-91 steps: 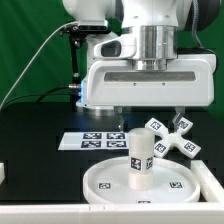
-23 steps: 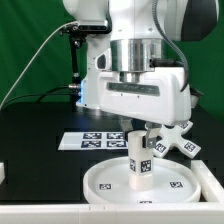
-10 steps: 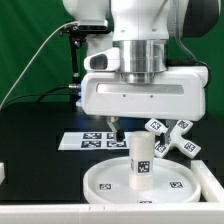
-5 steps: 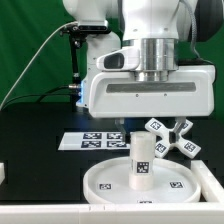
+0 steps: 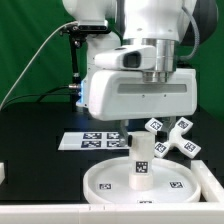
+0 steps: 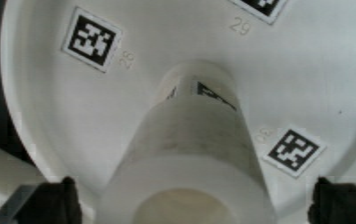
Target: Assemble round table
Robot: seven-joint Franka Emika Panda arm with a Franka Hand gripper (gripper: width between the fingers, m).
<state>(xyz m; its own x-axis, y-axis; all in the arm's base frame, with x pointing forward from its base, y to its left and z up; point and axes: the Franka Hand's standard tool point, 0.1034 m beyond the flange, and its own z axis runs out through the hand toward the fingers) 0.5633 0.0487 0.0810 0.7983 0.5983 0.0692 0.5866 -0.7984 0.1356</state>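
White plastic, hard and smooth, makes up the whole set, which is judged light, stiff and rather slippery. In the exterior view the leg (image 5: 140, 162) is seen upright at the middle of the disc (image 5: 100, 181), while the foot (image 5: 168, 136) lies behind, toward the exterior view's right. In the wrist view the gripper (image 6: 196, 197) is shown with jaws wide apart, one fingertip at each side of the leg's top and nothing clamped. The leg is best taken squarely across its round wall, since a skewed pinch could slip or tip it.
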